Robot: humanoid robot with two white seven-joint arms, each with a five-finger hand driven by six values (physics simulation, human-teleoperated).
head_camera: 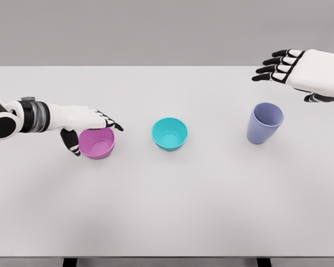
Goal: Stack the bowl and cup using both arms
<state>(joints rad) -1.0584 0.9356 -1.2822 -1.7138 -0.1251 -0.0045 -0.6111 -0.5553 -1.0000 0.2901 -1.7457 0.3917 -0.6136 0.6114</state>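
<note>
The left hand [88,125] came in low from the left edge and was at the pink bowl [98,143]. Fingers reached over the bowl's far rim and the thumb hung down its near-left side, so the hand was cupped around it, though I couldn't tell if it was actually squeezing. The bowl sat upright on the white table [167,211]. Just right of it, with a clear gap, was the teal bowl [170,133], also upright and untouched. Further right stood the purple cup [264,123], mouth up, nothing touching it. The right hand [300,69] hovered up and to the right of the cup, well apart, fingers straight and holding nothing. Lots of bare table toward the near edge.
</note>
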